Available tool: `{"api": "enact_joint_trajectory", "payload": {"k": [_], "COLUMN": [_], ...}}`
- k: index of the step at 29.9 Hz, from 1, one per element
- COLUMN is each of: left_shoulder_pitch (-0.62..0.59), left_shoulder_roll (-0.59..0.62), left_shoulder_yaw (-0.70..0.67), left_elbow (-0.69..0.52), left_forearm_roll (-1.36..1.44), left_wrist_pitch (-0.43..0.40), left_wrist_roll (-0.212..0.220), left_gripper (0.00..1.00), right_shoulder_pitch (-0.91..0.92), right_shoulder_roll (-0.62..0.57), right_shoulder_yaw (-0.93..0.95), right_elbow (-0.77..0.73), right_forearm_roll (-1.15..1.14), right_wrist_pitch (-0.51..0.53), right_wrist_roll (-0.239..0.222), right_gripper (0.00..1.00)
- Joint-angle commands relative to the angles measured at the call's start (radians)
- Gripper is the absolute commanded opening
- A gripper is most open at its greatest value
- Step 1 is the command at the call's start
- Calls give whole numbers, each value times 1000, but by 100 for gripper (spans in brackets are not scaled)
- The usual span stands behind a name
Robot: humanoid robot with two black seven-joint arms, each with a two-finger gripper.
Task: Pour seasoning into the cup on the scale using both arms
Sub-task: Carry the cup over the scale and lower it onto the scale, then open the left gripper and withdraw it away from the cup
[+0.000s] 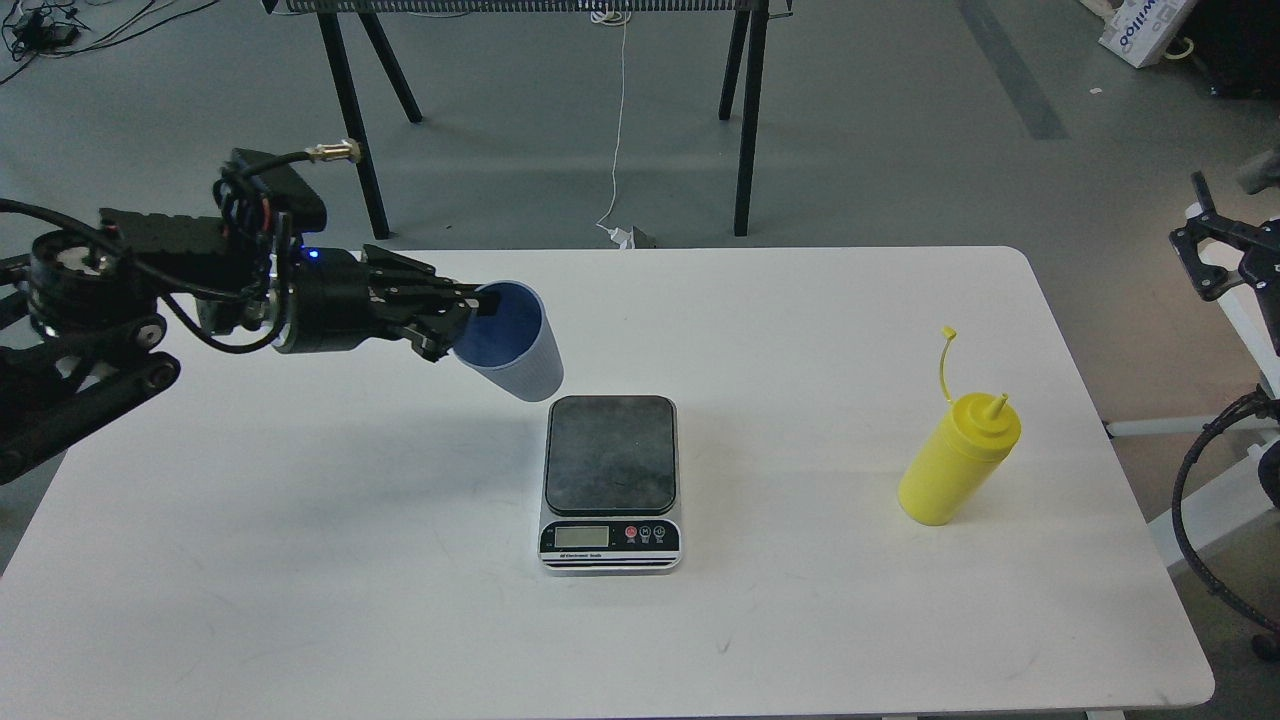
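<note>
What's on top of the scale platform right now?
Nothing: the scale has a bare dark platform. The cup is off it, up and left, held at its rim by the left tool. The seasoning stands far right on the table.

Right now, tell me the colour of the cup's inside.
Blue inside the cup, pale blue-grey outside; the head view shows it, held by the left gripper.

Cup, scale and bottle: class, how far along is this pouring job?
Done: the left gripper has the cup pinched by its rim and lifted clear of the table. In hand: the cup hangs left of and behind the scale, whose platform is bare. Left: set the cup down, fetch the untouched yellow bottle, pour.
</note>
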Motion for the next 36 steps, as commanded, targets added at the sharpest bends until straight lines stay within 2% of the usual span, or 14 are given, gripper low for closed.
{"api": "enact_joint_trajectory", "payload": {"k": [1,5,12,14,17,19,24,27,31,36], "left_shoulder_pitch": [-4,4,10,10,8,8,7,2,7,8], "left_shoulder_roll": [-124,-194,-208,-214,-221,-219,-213,-204,-194,-204], "left_shoulder_yaw": [29,72,109,109,104,95,86,5,-162,-232], "left_elbow": [48,108,140,148,150,146,143,137,134,151], "left_forearm_roll": [55,96,104,104,95,88,50,-60,-351,-771], "left_wrist_pitch": [-26,-29,-29,-27,-23,-18,-9,16,22,53], "left_wrist_roll": [50,52,55,56,56,56,55,55,53,50], "left_gripper": [6,7,12,22,53,67,71,77,86,95], "right_shoulder_pitch": [-8,-8,-11,-11,-11,-11,-28,-59,-221,-471], "right_shoulder_roll": [-8,-22,-21,-21,-21,-21,-22,-33,-42,19], "right_shoulder_yaw": [29,33,32,32,32,32,33,52,107,167], "right_elbow": [1,3,10,18,21,21,23,52,176,323], "right_forearm_roll": [0,2,2,2,2,2,2,3,7,28], "right_wrist_pitch": [0,0,0,0,0,0,0,0,0,0], "right_wrist_roll": [-1,-1,-1,-1,-1,-1,-1,-2,-1,1], "right_gripper": [100,100,100,100,100,100,100,100,100,100]}}
